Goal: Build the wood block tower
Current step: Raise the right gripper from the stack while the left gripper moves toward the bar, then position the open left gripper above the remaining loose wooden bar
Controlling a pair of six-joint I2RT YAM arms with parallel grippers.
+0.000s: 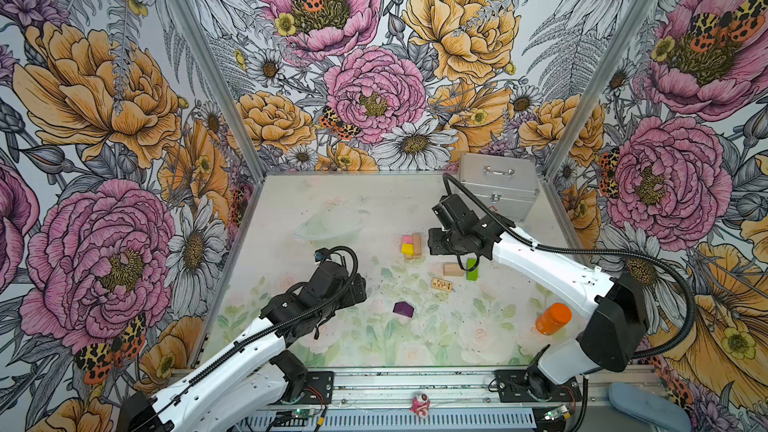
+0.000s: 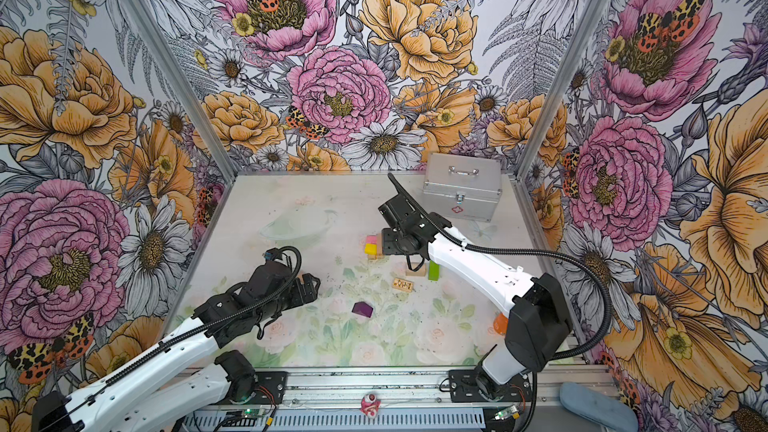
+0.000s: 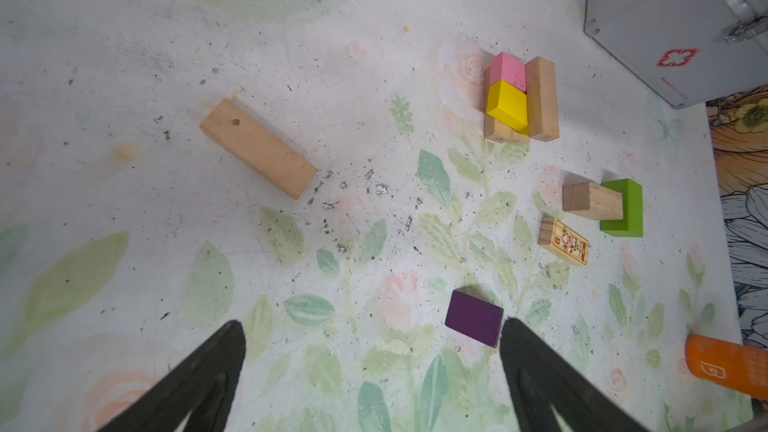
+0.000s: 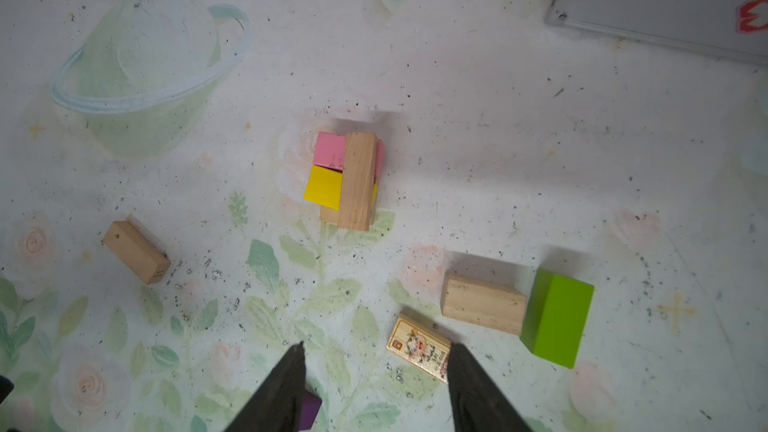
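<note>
purple block (image 3: 473, 317): whole in left wrist view, corner in right.

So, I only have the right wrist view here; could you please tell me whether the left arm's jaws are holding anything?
Observer: No. The left gripper hangs over the table with its jaws wide apart and nothing between them.
Operator: Thank you. I see only a purple sliver by my jaws; what is it?
Observer: That is the purple block, lying by itself on the table.
Operator: Is anything else out of my sight?
Observer: Yes, an orange bottle sits on the table beside the right arm.
</note>
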